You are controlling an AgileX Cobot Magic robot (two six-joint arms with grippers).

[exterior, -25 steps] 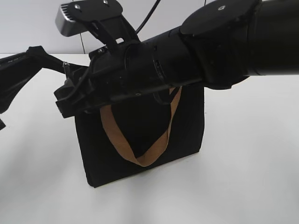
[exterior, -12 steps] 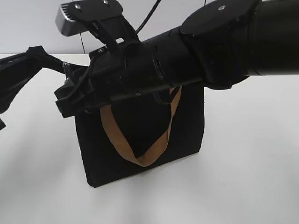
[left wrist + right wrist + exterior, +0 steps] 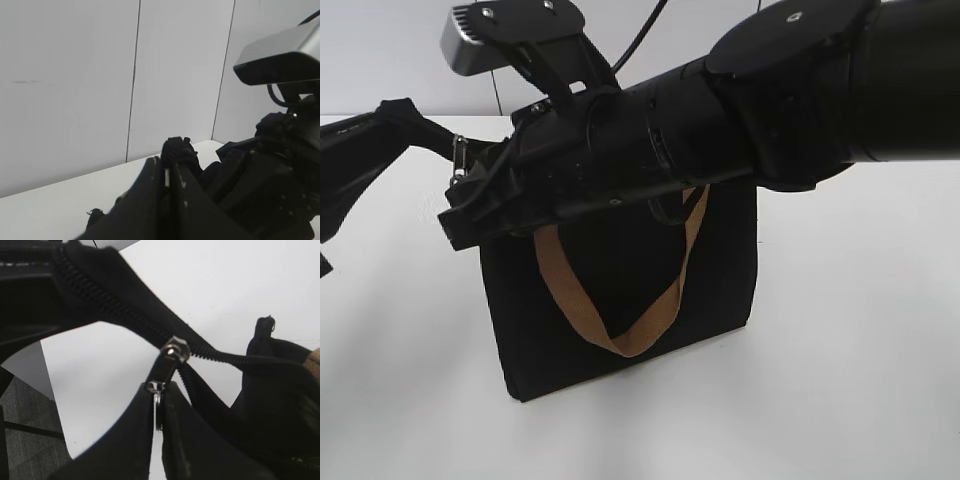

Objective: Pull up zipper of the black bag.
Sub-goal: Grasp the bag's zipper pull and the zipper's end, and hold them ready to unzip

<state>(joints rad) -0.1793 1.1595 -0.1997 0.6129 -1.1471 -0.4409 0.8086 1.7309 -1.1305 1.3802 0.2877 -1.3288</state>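
The black bag (image 3: 620, 290) stands upright on the white table, a tan strap handle (image 3: 620, 335) hanging down its front. My right arm reaches across the bag's top to its left corner. There my right gripper (image 3: 466, 172) is shut on the silver zipper pull (image 3: 157, 396). The slider (image 3: 174, 349) sits on the black zip line (image 3: 105, 302), just past my right gripper (image 3: 158, 407). My left gripper (image 3: 442, 144) comes in from the left and is shut on the bag's top corner fabric (image 3: 178, 150); in its own view the left gripper (image 3: 169, 172) shows with its jaws together.
The bag stands on a white table (image 3: 850, 380). A pale panelled wall (image 3: 90, 75) stands behind the table. My right arm's bulky body (image 3: 750, 110) hides most of the bag's top edge.
My right gripper end has stayed at the same height, and the silver pull still shows in about the same place at the bag's left corner. The left arm and bag have barely moved.
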